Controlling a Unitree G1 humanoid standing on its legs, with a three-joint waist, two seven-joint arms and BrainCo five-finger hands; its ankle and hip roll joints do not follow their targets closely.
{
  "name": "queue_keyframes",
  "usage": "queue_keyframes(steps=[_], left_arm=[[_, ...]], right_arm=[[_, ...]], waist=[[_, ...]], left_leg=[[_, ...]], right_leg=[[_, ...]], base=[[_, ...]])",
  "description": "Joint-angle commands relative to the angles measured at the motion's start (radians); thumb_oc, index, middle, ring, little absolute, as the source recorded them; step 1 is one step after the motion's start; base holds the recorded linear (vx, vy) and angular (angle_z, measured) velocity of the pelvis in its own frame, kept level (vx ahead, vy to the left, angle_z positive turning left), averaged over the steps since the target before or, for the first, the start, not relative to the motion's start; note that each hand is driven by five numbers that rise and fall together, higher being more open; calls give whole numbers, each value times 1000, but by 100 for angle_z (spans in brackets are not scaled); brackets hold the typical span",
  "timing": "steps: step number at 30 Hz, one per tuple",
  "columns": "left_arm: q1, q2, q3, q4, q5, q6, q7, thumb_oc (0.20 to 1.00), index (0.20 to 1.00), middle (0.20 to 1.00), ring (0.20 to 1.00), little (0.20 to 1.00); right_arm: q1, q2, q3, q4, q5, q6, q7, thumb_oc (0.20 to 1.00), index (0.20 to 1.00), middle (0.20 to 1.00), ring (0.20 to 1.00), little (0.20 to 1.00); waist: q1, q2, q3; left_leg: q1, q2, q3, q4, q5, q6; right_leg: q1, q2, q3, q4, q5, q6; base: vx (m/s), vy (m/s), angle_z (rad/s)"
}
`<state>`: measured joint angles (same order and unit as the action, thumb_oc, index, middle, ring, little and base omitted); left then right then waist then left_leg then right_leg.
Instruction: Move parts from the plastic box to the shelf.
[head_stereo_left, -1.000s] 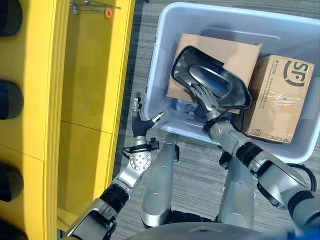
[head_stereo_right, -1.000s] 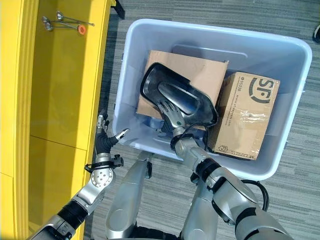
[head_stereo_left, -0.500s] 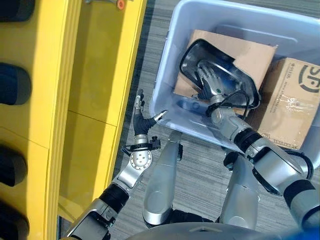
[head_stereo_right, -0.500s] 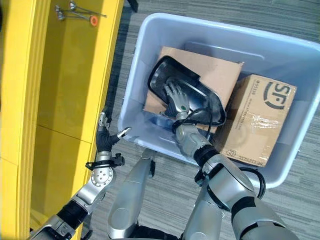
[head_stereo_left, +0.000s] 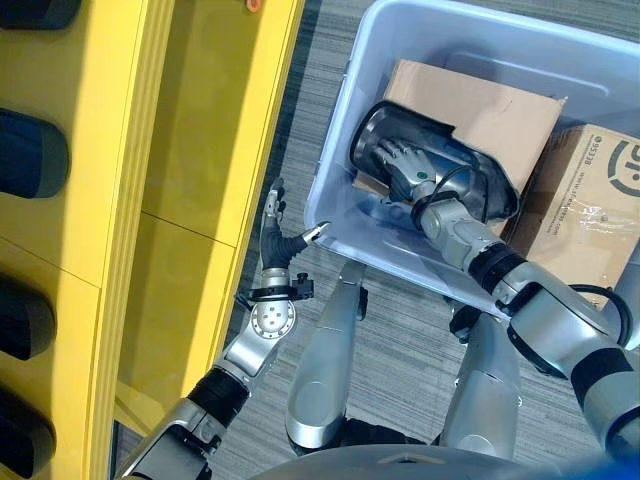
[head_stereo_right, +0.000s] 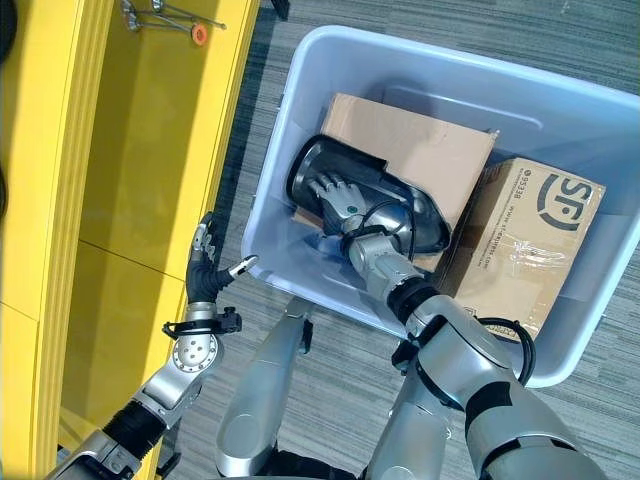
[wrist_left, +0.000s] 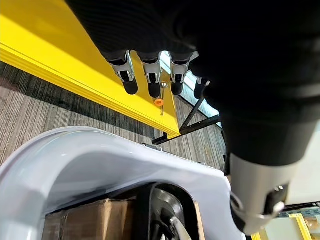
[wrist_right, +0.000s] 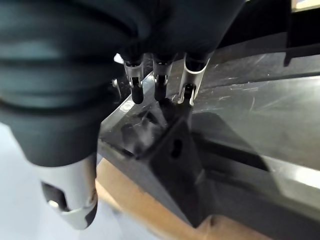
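Observation:
A glossy black moulded part (head_stereo_left: 478, 185) lies in the pale plastic box (head_stereo_left: 328, 175), on top of a flat cardboard sheet (head_stereo_left: 480, 100). My right hand (head_stereo_left: 403, 163) reaches into the box. Its fingers (wrist_right: 160, 86) are straight, with their tips resting on the part (wrist_right: 230, 165) near its left end and the thumb apart. My left hand (head_stereo_left: 274, 232) hovers open outside the box's near left corner, between the box and the yellow shelf (head_stereo_left: 200, 150). Nothing is in its fingers (wrist_left: 149, 75).
A taped brown carton (head_stereo_left: 590, 210) fills the right side of the box. Dark rounded items (head_stereo_left: 30, 150) sit along the shelf's left side. Metal hooks with an orange tip (head_stereo_right: 165, 15) hang at its far end. Striped grey floor (head_stereo_left: 300, 90) separates shelf and box.
The camera has shifted. My right hand has slid along the black part toward its left end. The left hand has stayed where it was, still open.

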<state>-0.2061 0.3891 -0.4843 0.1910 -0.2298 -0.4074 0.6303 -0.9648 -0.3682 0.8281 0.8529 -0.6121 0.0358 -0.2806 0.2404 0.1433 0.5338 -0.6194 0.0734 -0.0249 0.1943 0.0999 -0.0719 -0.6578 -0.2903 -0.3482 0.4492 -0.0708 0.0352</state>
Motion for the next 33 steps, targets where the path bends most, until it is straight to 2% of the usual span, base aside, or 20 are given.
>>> queue_keyframes(steps=[1,5,7,8,9,13,14,18,19,20,22,28,33], left_arm=[[37,29,23,-76,-13,-68,-4,1000,1000,1000,1000,1000],[37,35,42,-77,-25,-74,2,1000,1000,1000,1000,1000],[43,45,53,-88,-36,-65,5,1000,1000,1000,1000,1000],[43,45,53,-89,-36,-65,5,1000,1000,1000,1000,1000],[48,51,56,-87,-39,-69,5,1000,1000,1000,1000,1000],[56,66,57,-94,-38,-71,10,1000,1000,1000,1000,1000],[65,88,63,-108,-37,-65,13,1000,1000,1000,1000,1000],[72,109,69,-115,-45,-63,16,1000,1000,1000,1000,1000],[79,123,77,-124,-37,-55,17,1000,1000,1000,1000,1000],[79,123,77,-124,-37,-55,17,1000,1000,1000,1000,1000],[93,137,87,-140,-30,-47,14,1000,1000,1000,1000,1000],[137,147,113,-169,-21,-41,-2,1000,1000,1000,1000,1000],[142,139,115,-165,-20,-43,-12,1000,1000,1000,1000,1000]], right_arm=[[83,-29,9,157,82,13,68,1000,1000,1000,1000,1000],[123,-55,-26,218,10,-77,32,1000,1000,1000,1000,1000],[142,-89,-3,198,-151,-141,22,1000,1000,1000,1000,1000],[142,-89,-3,198,-152,-141,21,1000,1000,1000,1000,1000],[153,-110,24,175,-232,-161,20,1000,1000,1000,1000,1000],[152,-159,91,113,-356,-189,-3,1000,1000,1000,1000,1000],[135,-203,142,64,-432,-209,-19,1000,1000,1000,1000,1000],[109,-246,192,16,-531,-244,-28,1000,1000,1000,1000,1000],[85,-274,226,-23,-603,-280,-32,1000,1000,1000,1000,1000],[85,-274,226,-23,-603,-280,-32,1000,1000,1000,1000,1000],[58,-307,252,-91,-683,-309,-6,1000,1000,1000,1000,1000],[0,-383,273,-245,-931,-362,-25,1000,1000,1000,1000,1000],[-42,-386,267,-287,-980,-362,-29,1000,1000,1000,1000,1000]], waist=[[31,8,-14],[19,-7,-14],[10,-18,-14],[10,-18,-14],[6,-26,-14],[-1,-44,-14],[-1,-62,-14],[1,-81,-14],[4,-96,-14],[4,-96,-14],[7,-112,-14],[11,-139,-14],[17,-140,-14]], left_leg=[[-76,-23,81,17,21,34],[-86,-14,86,16,21,34],[-88,-9,88,14,21,34],[-88,-10,88,14,21,34],[-87,-7,88,16,21,33],[-86,-1,88,20,20,34],[-84,3,87,23,19,33],[-81,8,83,25,19,32],[-78,11,79,25,20,31],[-78,11,79,25,20,31],[-74,13,76,24,21,29],[-60,15,71,13,30,23],[-55,10,69,9,33,21]], right_leg=[[24,30,4,-29,46,38],[15,40,5,-35,49,38],[13,46,5,-36,49,39],[13,46,5,-36,49,39],[16,49,6,-37,48,40],[21,56,6,-39,47,41],[30,62,4,-45,48,43],[40,68,-2,-49,49,46],[50,73,-4,-54,51,48],[50,73,-4,-54,51,48],[61,80,-8,-61,52,48],[84,99,-10,-82,55,45],[96,104,-11,-89,52,42]], base=[[-7,-40,-3],[-12,-39,-1],[-11,-39,4],[-5,-47,1],[3,-37,-4],[3,-63,-4],[-2,-97,-3],[2,-89,-5],[0,-84,-6],[2,-94,-4],[0,-71,-3],[-9,-31,-4],[-5,-2,-1]])
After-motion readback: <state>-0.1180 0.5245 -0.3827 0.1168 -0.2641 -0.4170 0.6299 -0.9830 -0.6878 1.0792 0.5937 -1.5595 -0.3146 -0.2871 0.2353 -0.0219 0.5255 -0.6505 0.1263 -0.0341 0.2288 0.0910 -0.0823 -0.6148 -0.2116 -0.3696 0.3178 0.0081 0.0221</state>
